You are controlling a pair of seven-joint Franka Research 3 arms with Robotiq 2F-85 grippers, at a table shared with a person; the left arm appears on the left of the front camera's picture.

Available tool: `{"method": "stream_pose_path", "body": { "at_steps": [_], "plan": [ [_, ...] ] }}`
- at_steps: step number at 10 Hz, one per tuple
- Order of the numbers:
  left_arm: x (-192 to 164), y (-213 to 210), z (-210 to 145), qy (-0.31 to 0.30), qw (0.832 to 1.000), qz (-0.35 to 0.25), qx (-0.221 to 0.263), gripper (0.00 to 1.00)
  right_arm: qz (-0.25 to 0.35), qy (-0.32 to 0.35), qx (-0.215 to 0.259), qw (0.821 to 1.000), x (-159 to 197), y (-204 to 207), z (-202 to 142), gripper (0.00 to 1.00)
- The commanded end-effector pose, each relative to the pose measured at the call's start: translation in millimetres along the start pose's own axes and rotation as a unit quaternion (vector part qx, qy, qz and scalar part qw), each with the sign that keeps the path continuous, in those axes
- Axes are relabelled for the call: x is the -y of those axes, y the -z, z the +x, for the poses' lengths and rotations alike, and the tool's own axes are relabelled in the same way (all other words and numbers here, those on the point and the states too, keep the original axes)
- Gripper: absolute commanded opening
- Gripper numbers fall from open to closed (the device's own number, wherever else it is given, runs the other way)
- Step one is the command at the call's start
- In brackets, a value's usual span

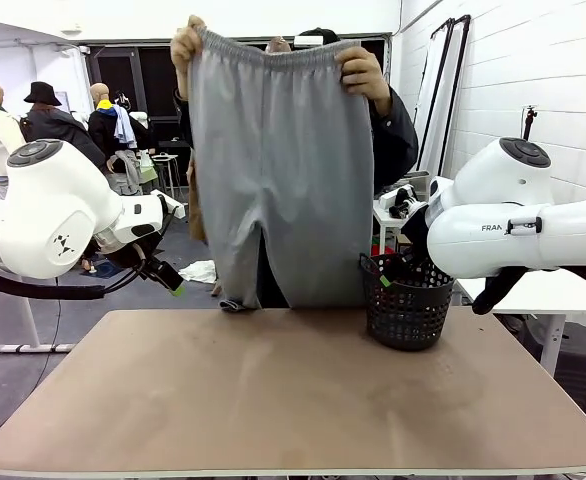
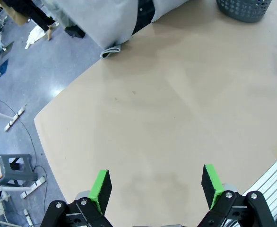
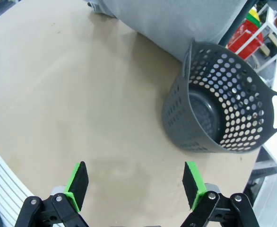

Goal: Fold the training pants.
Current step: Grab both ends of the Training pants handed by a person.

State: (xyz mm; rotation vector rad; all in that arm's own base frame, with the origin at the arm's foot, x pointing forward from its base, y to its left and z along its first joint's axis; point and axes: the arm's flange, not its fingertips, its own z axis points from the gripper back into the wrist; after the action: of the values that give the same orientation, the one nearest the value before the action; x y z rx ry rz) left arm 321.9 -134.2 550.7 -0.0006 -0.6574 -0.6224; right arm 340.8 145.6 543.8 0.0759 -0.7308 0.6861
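A person at the far side of the table (image 1: 293, 420) holds the training pants (image 1: 278, 170) up in the air by the waistband, with one hand (image 1: 186, 45) at one corner and the other hand (image 1: 365, 72) at the other corner. The legs hang straight down. Their ends reach the far edge of the table, just beside the black basket (image 1: 406, 305).

The left gripper (image 2: 156, 187) has its jaws wide apart over the bare table, with nothing between them. The right gripper (image 3: 134, 181) is the same, near the basket.

The pants look soft, light and floppy (they would likely sag and bunch if pinched in the middle). I think the best places to take hold are the waistband corners or the leg ends, where the cloth is thicker.
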Motion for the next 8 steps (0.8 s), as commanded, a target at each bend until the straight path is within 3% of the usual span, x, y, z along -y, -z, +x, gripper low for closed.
{"method": "stream_pose_path", "body": {
  "at_steps": [1, 8],
  "plan": [
    [0.6, 0.4, -0.7, 0.001, 1.0, -0.004, 0.0, 1.0, 0.001, -0.001, 0.001, 1.0, -0.8, 0.1, 0.5, 1.0],
    [0.6, 0.4, -0.7, 0.001, 1.0, -0.004, 0.0, 1.0, 0.001, -0.001, 0.001, 1.0, -0.8, 0.1, 0.5, 1.0]
  ]
}}
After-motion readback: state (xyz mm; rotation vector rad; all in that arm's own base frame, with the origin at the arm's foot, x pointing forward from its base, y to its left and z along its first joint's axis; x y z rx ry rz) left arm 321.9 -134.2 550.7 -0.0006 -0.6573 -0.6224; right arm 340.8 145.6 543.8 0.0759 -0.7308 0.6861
